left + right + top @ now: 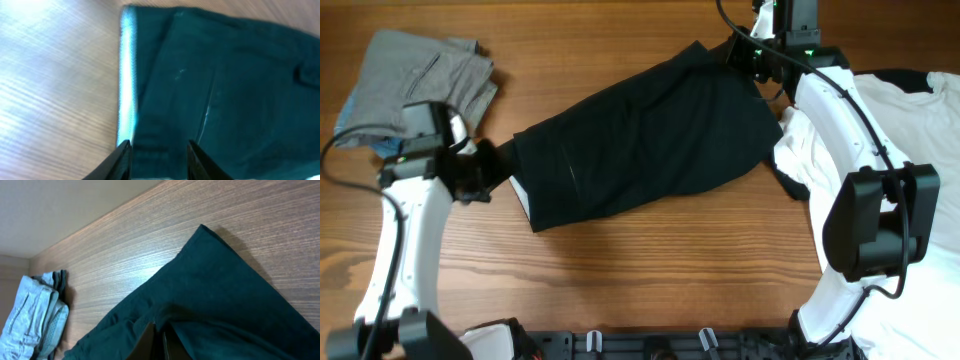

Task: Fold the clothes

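**Overhead check: soft black shorts, one end pinched, no labels to read**

Overhead, the shorts [650, 140] lie across the middle of the worktop [670, 270] on a slant. One end sits toward the left edge and the other runs up near the far edge, right of centre.

The right gripper [159, 342] is at that far end. Its fingers are closed tight together with black cloth bunched between them, so we'd say it has a pinch on the shorts. The left gripper [160, 160] is at the other end. Its fingers stand apart over the hem, and we can't see them clamping anything.

We reckon this is thin, floppy fabric. It looks light with no stiffness, so it should sag and drag wherever it isn't held. It doesn't seem slippery and there's nothing fragile about it. The doubled hem, or a corner, looks like the safest place to grab, since a pinch mid-panel would probably just lift a tent.

We can't read any brand, tag or writing in any view. The left wrist view shows only a pale shine along the hem and a few light flecks.

The grey trousers [415, 80] sit in the far-left corner, and the white T-shirt [920, 120] is at the right edge.
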Available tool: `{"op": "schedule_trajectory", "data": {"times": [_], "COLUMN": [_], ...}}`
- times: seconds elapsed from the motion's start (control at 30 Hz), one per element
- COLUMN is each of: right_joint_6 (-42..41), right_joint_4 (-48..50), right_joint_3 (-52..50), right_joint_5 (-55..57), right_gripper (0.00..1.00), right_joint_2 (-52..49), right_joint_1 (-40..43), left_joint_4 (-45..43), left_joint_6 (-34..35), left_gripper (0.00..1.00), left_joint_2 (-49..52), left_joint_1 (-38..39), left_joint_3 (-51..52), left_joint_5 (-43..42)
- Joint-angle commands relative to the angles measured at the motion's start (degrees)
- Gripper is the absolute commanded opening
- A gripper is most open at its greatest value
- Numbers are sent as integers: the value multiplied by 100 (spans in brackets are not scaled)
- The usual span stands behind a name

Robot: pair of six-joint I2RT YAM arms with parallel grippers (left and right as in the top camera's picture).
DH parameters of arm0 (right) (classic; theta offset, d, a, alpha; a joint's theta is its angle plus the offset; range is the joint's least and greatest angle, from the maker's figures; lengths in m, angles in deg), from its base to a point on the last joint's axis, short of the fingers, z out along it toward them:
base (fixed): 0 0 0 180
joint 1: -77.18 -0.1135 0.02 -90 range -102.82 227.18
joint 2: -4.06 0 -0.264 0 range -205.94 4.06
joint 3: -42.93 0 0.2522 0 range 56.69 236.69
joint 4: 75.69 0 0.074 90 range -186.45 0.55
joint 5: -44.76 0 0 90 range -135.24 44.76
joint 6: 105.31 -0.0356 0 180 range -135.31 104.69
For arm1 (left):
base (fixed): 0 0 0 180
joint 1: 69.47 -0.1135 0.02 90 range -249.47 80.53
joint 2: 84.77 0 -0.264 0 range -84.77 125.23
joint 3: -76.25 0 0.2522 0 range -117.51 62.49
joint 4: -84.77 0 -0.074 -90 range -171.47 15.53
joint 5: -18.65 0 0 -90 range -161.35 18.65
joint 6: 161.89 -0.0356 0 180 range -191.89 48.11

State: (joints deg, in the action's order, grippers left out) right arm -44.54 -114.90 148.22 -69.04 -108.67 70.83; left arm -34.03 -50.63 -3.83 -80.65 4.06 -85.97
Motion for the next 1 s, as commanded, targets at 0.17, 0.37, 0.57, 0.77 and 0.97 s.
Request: {"op": "schedule_trajectory", "data": {"times": [0.17, 0.37, 0.57, 0.77, 0.97], "right_joint_6": [76, 76, 76, 76, 76], "right_joint_4": [-247, -245, -243, -247, -264], "right_joint_3": [83, 83, 83, 83, 83], "right_joint_5": [-111, -111, -109, -109, -109], "right_gripper": [4, 4, 4, 4, 4], "right_joint_2": [-33, -33, -33, -31, -31], "right_joint_1": [-17, -17, -17, -17, -17], "left_joint_4": [-2138, -2964, -3355, -3508, -3587], "left_joint_6": [-608, -787, -1080, -1082, -1078], "left_gripper": [50, 47, 51, 41, 11], "left_joint_2": [1451, 2083, 2190, 2610, 2553], "left_joint_1": [402, 291, 186, 190, 190], "left_joint_3": [37, 37, 37, 37, -9], "left_joint_5": [-74, -70, 2, -380, -817]}}
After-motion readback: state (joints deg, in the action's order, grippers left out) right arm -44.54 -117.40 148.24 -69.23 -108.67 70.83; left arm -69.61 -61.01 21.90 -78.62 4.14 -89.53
